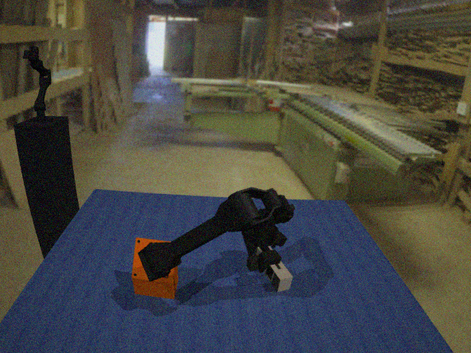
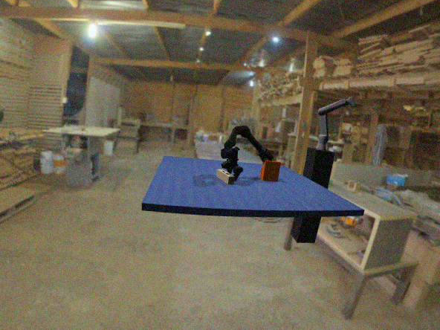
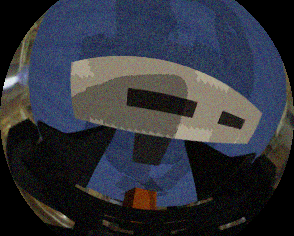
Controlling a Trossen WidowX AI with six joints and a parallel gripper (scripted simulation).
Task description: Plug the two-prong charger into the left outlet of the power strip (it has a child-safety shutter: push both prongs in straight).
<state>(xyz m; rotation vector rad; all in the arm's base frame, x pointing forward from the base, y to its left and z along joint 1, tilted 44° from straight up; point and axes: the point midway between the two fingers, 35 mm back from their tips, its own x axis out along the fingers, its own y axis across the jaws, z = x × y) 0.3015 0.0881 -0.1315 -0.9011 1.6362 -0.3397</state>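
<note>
The beige power strip [image 1: 284, 283] [image 2: 224, 177] [image 3: 220, 100] lies on the blue table top. In the wrist view its face shows one long dark opening and one small one. A dark block that looks like the charger [image 3: 149, 150] meets the strip's near edge. Its prongs are not visible, and I cannot tell how far in they are or in which outlet. My gripper [image 1: 266, 260] [image 2: 234, 172] [image 3: 151, 133] is open, low beside the strip. Its fingers stand on both sides of the dark block, with blue gaps between. In the top and exterior views the gripper hides the charger.
An orange block [image 1: 155, 289] [image 2: 270, 172] [image 3: 143, 199] stands at the arm's base, on the blue table top [image 1: 239, 326] [image 2: 208, 201]. A black pillar [image 1: 45, 167] [image 2: 319, 167] with another arm on it stands beyond the table's edge.
</note>
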